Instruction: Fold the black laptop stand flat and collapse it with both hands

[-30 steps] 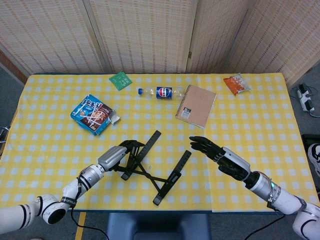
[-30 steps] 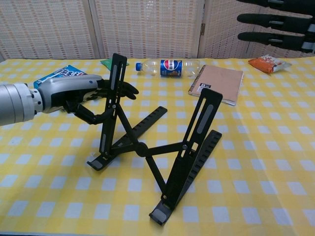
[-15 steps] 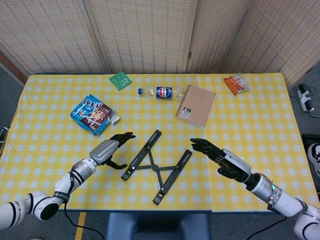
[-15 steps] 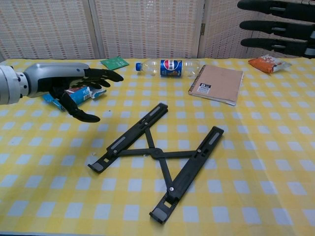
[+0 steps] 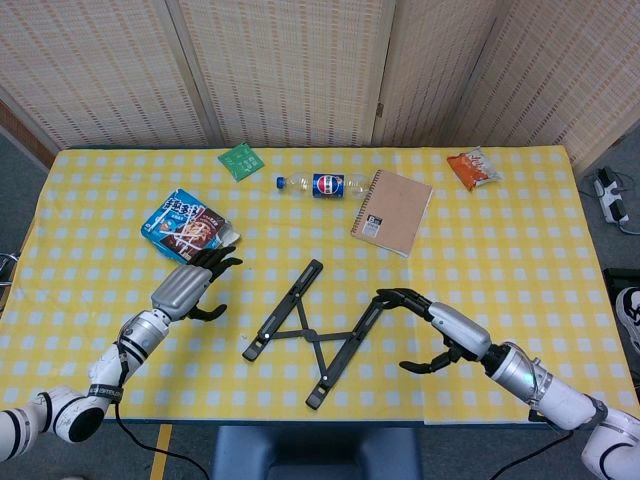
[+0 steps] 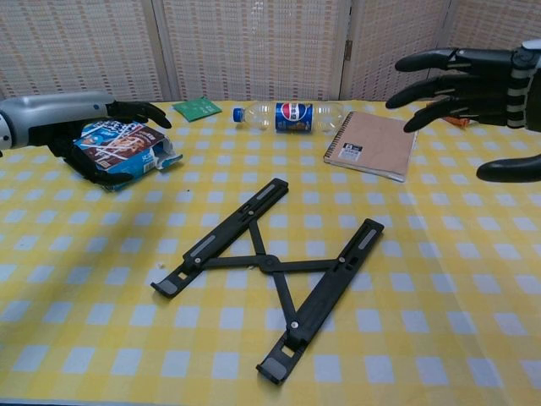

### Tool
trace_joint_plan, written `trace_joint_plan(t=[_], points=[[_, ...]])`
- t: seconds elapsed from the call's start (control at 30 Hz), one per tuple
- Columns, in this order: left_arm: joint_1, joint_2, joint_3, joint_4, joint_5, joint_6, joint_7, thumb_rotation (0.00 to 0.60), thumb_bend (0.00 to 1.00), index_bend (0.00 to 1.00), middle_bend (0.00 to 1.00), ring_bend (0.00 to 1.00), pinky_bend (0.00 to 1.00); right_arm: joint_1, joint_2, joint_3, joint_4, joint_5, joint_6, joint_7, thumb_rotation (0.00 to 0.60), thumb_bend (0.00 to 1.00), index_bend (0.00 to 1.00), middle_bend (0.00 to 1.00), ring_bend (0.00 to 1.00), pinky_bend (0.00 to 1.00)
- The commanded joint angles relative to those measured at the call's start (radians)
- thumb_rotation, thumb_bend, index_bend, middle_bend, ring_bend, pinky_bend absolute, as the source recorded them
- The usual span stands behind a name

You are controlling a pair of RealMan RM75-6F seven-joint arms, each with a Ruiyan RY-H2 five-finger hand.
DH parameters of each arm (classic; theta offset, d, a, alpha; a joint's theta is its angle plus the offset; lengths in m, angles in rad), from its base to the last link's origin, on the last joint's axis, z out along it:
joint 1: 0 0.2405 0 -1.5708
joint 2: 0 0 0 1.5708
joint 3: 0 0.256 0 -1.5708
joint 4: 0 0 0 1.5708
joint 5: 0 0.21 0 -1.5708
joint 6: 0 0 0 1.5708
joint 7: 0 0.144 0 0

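The black laptop stand (image 5: 314, 331) (image 6: 269, 262) lies flat on the checked cloth, its two bars spread roughly parallel around a central cross link. My left hand (image 5: 189, 287) (image 6: 76, 118) hovers well to the stand's left with fingers spread, holding nothing. My right hand (image 5: 432, 328) (image 6: 473, 93) hangs open just right of the stand's right bar, fingers extended toward the bar's upper end and thumb apart; it does not touch the stand.
A blue snack box (image 5: 187, 228) lies just beyond my left hand. A Pepsi bottle (image 5: 322, 185), a brown spiral notebook (image 5: 392, 211), a green packet (image 5: 241, 160) and an orange snack bag (image 5: 472, 168) sit along the far side. The table's front edge is close below the stand.
The stand dropped from propped-up to flat. My left hand let go of it and pulled back left toward the snack box. My right hand lowered and moved in toward the right bar.
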Motion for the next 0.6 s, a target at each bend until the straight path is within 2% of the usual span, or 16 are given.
trace_joint_plan(t=[0.03, 0.23, 0.33, 0.43, 0.6], points=[[0.024, -0.007, 0.014, 0.014, 0.017, 0.039, 0.018, 0.600, 0.40, 0.18, 0.06, 0.00, 0.00, 0.013, -0.030, 0.088, -0.057, 0.173, -0.223, -0.559, 0.600, 0.29, 0.13, 0.31, 0.34, 0.13], [0.056, 0.005, 0.034, 0.008, 0.061, 0.069, -0.022, 0.600, 0.39, 0.17, 0.06, 0.00, 0.00, 0.013, -0.145, 0.154, 0.027, 0.300, -0.283, -0.876, 0.600, 0.29, 0.31, 0.51, 0.53, 0.38], [0.068, 0.011, 0.042, 0.005, 0.078, 0.078, -0.038, 0.600, 0.39, 0.16, 0.06, 0.00, 0.00, 0.012, -0.210, 0.176, 0.086, 0.342, -0.295, -0.998, 0.600, 0.24, 0.39, 0.61, 0.64, 0.51], [0.077, 0.016, 0.048, 0.001, 0.089, 0.084, -0.051, 0.600, 0.39, 0.14, 0.06, 0.00, 0.00, 0.017, -0.269, 0.192, 0.137, 0.370, -0.309, -1.083, 0.600, 0.18, 0.44, 0.67, 0.70, 0.59], [0.088, 0.023, 0.051, -0.005, 0.096, 0.087, -0.064, 0.600, 0.38, 0.13, 0.06, 0.00, 0.00, 0.024, -0.350, 0.208, 0.211, 0.399, -0.332, -1.181, 0.600, 0.14, 0.46, 0.72, 0.76, 0.67]])
